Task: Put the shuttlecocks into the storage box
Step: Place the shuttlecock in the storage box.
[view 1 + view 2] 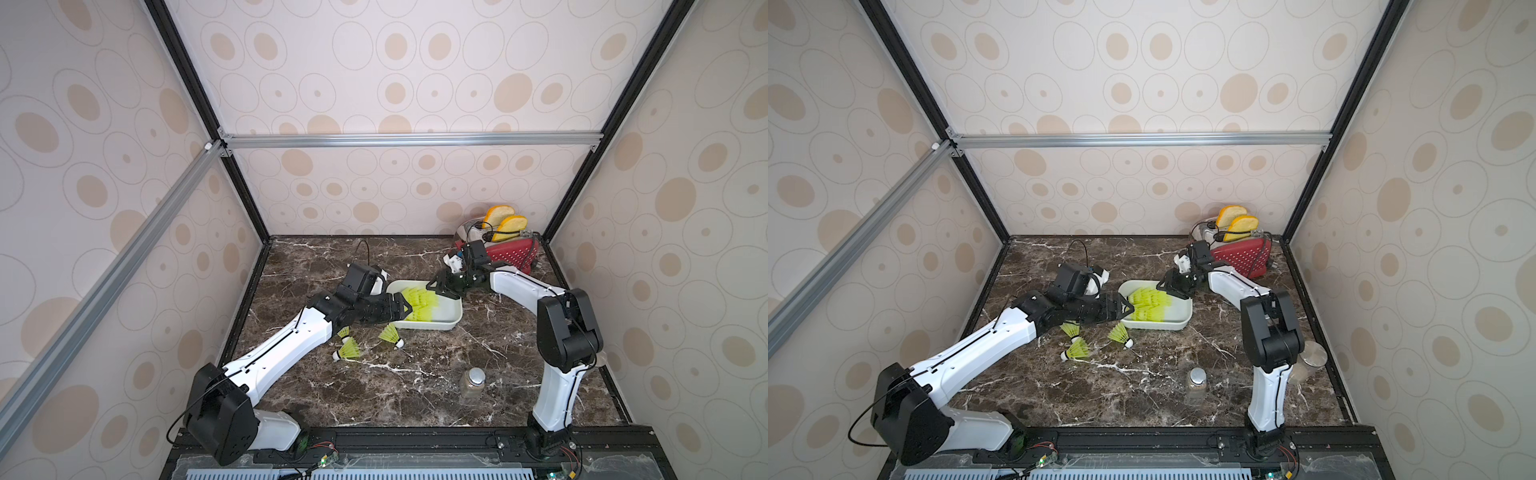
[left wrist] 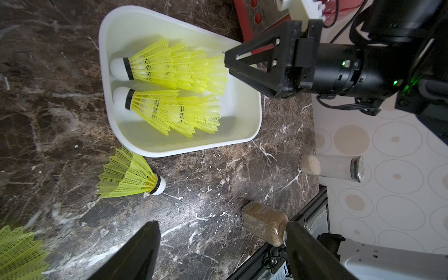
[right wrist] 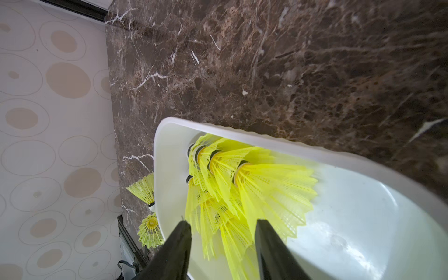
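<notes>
Loading under way: two nested stacks (image 2: 169, 63) of shuttlecocks (image 1: 422, 305) lie in the storage box (image 1: 451, 322) at mid-frame; three are loose on the table (image 1: 415, 395).

At the box's upper rim the right end effector (image 1: 432, 286) has its jaws parted at one stack's skirt end and pinches nothing I can make out; this reads as the release end of a placement. At the box's left corner the left end effector (image 1: 406, 307) is spread wide and empty. Count: one box; two stacks, members per stack not countable; three loose shuttlecocks (image 1: 349, 348) just lower left of the box. Next, likely: the left arm reaches the nearest loose one, grips its skirt and lifts it over the rim.
</notes>
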`<move>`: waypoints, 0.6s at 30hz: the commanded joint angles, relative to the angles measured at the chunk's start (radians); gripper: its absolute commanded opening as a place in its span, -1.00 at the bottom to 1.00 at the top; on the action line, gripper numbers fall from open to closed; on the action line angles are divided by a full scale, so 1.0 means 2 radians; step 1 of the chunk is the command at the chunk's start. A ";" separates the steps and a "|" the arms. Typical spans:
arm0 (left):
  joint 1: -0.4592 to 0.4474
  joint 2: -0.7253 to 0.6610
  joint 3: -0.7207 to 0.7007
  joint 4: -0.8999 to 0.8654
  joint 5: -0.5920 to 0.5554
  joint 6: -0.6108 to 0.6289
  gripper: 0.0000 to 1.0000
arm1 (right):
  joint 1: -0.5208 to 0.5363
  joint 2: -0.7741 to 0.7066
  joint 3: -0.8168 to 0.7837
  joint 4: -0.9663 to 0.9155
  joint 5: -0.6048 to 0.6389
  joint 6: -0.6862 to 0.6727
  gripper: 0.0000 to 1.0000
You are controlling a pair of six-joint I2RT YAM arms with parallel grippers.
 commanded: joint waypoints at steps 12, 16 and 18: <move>-0.004 -0.054 -0.027 -0.035 -0.019 0.001 0.68 | -0.001 -0.078 -0.001 -0.067 0.044 -0.053 -0.08; -0.004 -0.080 -0.048 -0.051 -0.033 -0.001 0.68 | 0.013 -0.093 0.003 -0.097 0.056 -0.085 -0.08; -0.002 -0.089 -0.060 -0.058 -0.037 -0.001 0.66 | 0.024 -0.101 0.001 -0.110 0.063 -0.098 -0.08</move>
